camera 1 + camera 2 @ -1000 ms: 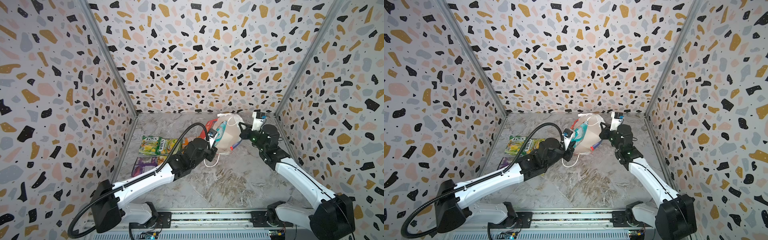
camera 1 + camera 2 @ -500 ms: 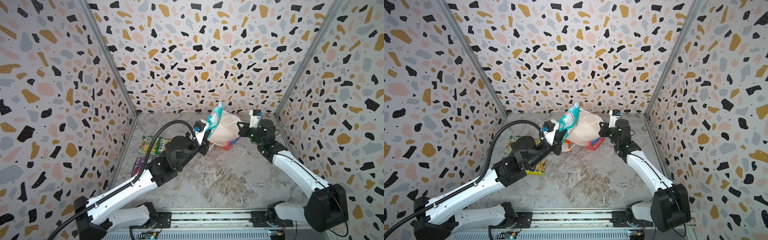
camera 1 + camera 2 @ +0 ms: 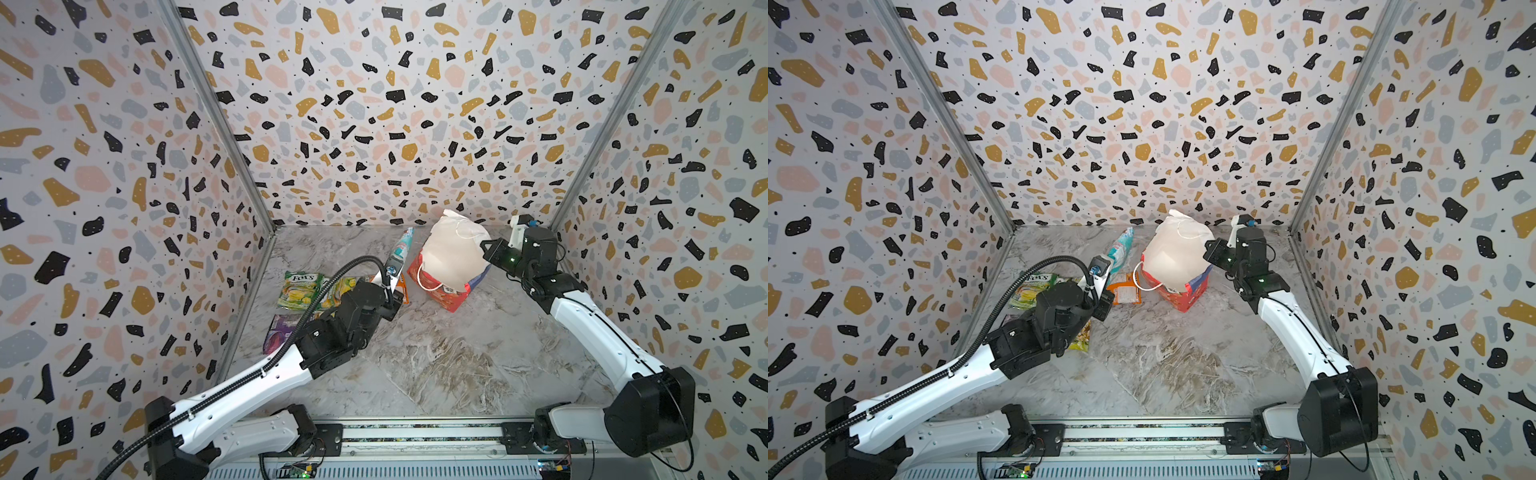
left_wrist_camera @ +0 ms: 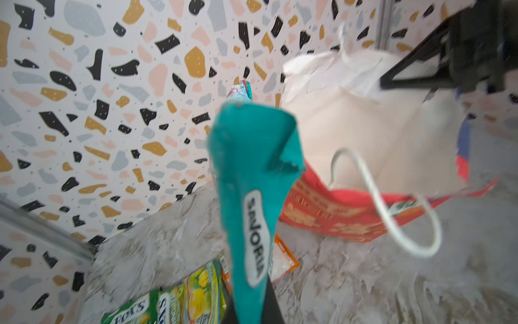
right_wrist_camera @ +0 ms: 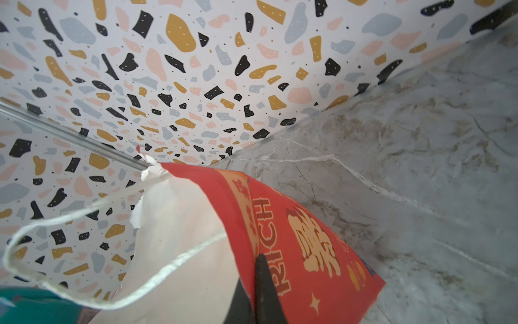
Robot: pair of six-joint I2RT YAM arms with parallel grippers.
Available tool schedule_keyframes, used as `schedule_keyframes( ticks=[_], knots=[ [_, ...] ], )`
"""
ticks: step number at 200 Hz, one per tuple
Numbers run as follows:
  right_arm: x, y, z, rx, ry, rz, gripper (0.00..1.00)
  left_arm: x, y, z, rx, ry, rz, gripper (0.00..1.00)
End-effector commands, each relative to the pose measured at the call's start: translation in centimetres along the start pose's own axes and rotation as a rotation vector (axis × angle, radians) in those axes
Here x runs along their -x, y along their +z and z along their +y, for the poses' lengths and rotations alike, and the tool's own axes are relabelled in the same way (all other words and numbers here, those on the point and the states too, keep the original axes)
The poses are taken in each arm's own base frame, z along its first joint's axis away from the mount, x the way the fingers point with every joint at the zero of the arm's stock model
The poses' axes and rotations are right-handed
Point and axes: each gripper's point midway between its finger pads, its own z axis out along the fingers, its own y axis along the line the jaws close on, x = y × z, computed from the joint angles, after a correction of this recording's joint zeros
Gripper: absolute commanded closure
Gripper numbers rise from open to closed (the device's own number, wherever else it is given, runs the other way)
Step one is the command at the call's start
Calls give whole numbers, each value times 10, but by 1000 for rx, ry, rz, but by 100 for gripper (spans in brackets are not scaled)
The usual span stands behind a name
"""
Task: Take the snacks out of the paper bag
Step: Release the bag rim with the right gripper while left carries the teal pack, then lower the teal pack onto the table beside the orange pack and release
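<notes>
The left pincer (image 3: 391,271) is clamped on the lower end of the teal-red packet (image 3: 402,248). In both top views the packet stands out of the jaws toward 1 o'clock, clear of the table (image 3: 457,353). The right pincer (image 3: 484,246) is closed on the upper rim of the paper bag (image 3: 451,266) and holds it tilted, mouth facing about 8 o'clock.

Step in hand, as judged: transfer of an extracted packet. The packet is fully outside the bag, just beside its mouth on the 9 o'clock side.

The next move calls for carrying the packet toward 6 o'clock, lowering it and releasing it near the packets already lying there: the green-yellow FOX'S packet (image 3: 298,286), the orange packet (image 3: 1125,293) and the purple packet (image 3: 279,332). Whether anything remains inside the bag cannot be told.
</notes>
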Motion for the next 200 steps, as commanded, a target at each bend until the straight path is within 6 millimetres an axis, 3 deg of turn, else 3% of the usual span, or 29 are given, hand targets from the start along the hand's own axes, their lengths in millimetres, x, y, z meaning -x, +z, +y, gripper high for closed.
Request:
schedule_keyframes(
  ticks=[1, 31, 67, 114, 200],
  knots=[
    [16, -8, 7, -2, 135, -27, 100, -23, -7, 21, 121, 28, 32, 100],
    [20, -12, 2, -41, 213, -61, 100, -73, 7, 6, 106, 132, 89, 100],
    [18, -15, -3, -74, 336, -87, 100, -117, 25, -14, 66, 262, 220, 100],
    [21, -16, -13, -106, 452, -143, 100, -147, 37, -27, 107, 407, 353, 100],
    [17, -8, -16, -106, 468, -144, 100, -177, 41, -43, 199, 666, 463, 100]
  ],
)
